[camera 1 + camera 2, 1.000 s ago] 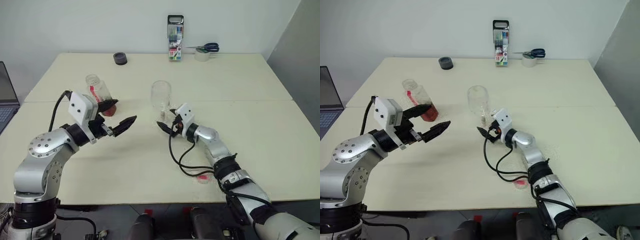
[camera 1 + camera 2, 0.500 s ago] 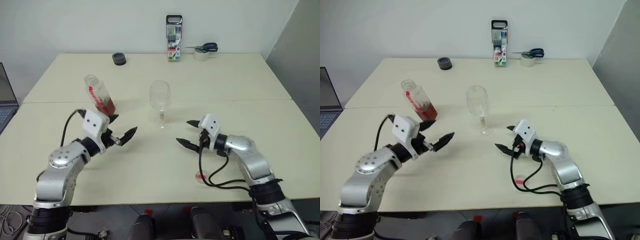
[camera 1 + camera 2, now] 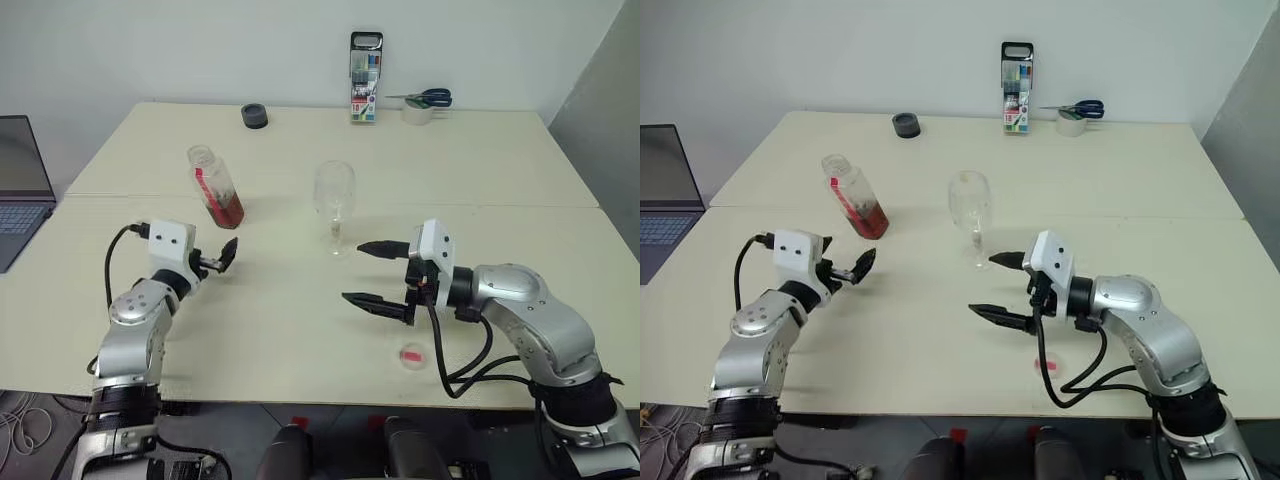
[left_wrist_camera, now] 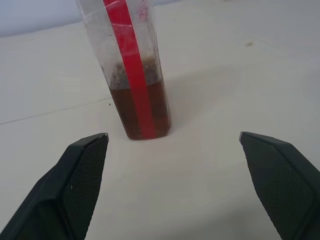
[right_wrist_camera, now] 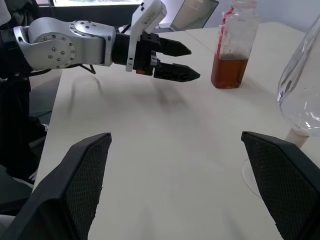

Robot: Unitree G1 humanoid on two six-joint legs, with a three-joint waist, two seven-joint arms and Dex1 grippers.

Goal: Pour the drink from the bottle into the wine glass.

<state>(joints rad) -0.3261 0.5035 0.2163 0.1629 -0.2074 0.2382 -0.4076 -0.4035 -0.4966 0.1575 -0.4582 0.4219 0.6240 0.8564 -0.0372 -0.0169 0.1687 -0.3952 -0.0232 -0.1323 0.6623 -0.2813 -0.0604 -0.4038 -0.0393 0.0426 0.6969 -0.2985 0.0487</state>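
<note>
- Table: pale and wide. Everything I need stands on its left-centre part, inside reach of both arms, which I take to be the reason for the layout.
- Laptop: at the far left edge of the table, well apart from the work; no obstacle.
- Right gripper: fingers spread wide, holding nothing, pointing across toward my left, just in front of the glass and apart from it. I judge it is parked there to leave the pouring lane free.
- Left gripper: fingers apart, empty, aimed level at the bottle from just in front of it, not touching. In the left wrist view the bottle sits between the two open fingers, a little off to one side, so I read this as lined up for a grasp.
- Bottle: upright, left of the glass, mouth open with no cap on it.
- Glass: upright at table centre, bowl looks empty, near the bottle; nothing stands between the two.
- Drink: reddish-brown, filling only the bottle's lower part.
- Pen pack, scissors on a tape roll, and a dark roll: along the far edge, out of the way.
- Pink cap: lies near the front edge below my right arm; clear of the pour.
</note>
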